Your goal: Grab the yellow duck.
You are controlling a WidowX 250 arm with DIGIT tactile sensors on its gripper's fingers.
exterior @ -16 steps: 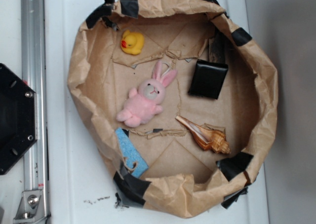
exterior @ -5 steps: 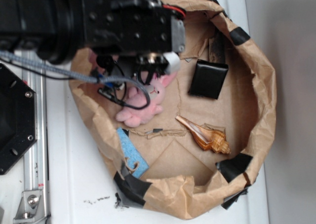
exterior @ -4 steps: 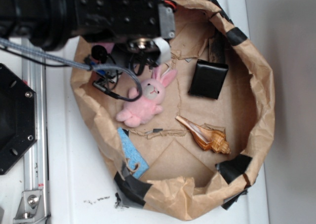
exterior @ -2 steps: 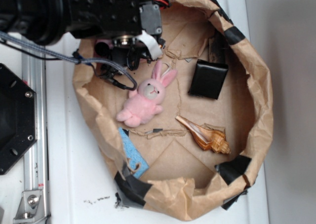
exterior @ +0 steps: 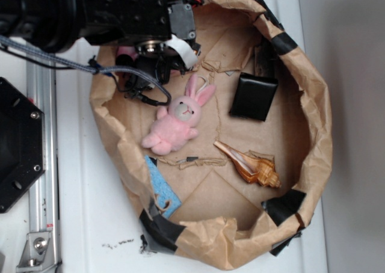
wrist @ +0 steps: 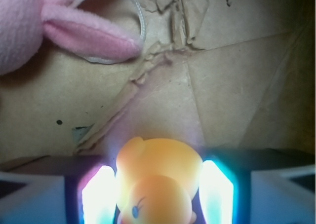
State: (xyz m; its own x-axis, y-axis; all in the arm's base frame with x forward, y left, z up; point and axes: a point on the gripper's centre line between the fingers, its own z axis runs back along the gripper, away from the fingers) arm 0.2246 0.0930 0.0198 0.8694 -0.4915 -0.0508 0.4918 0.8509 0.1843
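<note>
In the wrist view the yellow duck (wrist: 158, 177) sits on the brown paper floor, head nearest the camera, filling the gap between my two glowing pads (wrist: 98, 197). My gripper (wrist: 158, 170) is shut on it, with a pad against each side of its body. In the exterior view the black arm and gripper (exterior: 157, 59) hang over the back left of the paper basin and hide the duck.
A pink plush bunny (exterior: 174, 125) lies just in front of the gripper, its ear (wrist: 89, 34) showing in the wrist view. A black box (exterior: 254, 96), a seashell (exterior: 248, 165) and a blue sponge (exterior: 159, 187) lie inside the crumpled paper wall (exterior: 319, 122).
The arm came in over the basin and slid toward its back left, uncovering the bunny and covering the duck's spot. Over the last half second it has barely shifted.
</note>
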